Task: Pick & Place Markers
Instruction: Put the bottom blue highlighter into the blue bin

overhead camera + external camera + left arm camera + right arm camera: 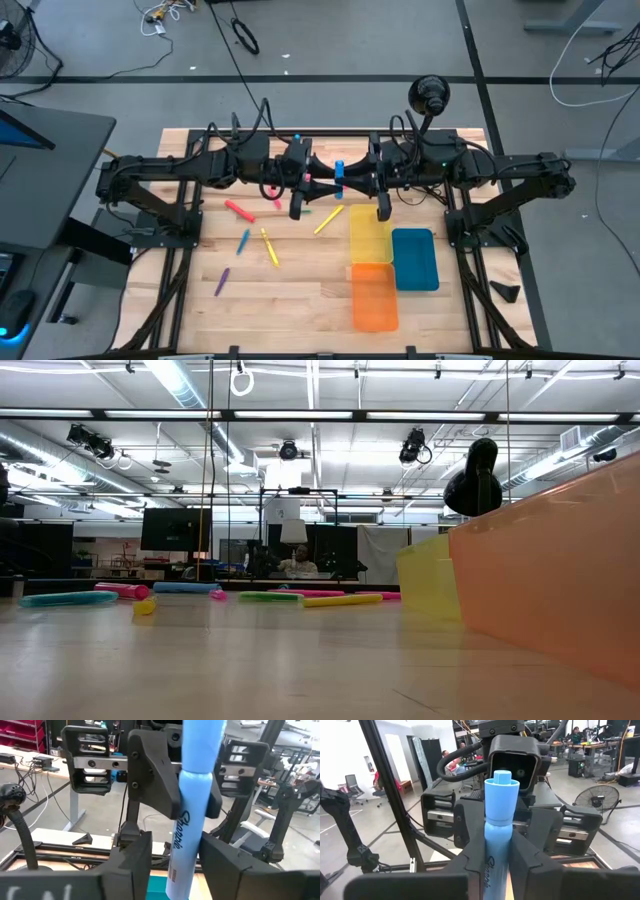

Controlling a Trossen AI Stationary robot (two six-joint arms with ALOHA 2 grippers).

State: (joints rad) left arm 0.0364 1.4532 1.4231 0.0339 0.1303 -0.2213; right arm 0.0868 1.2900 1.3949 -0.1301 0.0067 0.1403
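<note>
The table [300,300] is pale wood, plank-jointed with visible grain, its surface dull rather than polished. Both arms look like matt black plastic and metal, and the fingers [470,835] of the right gripper [496,851] have a flat, unshiny black finish. Between them stands a light-blue marker [496,845] in smooth plastic with a soft sheen (black script is printed down its barrel). The yellow tray [369,237], orange tray [374,296] and blue tray [414,259] are translucent plastic, smooth and faintly glossy. The loose markers [240,211] on the wood appear smooth plastic too. The floor [330,50] around is matt grey.
</note>
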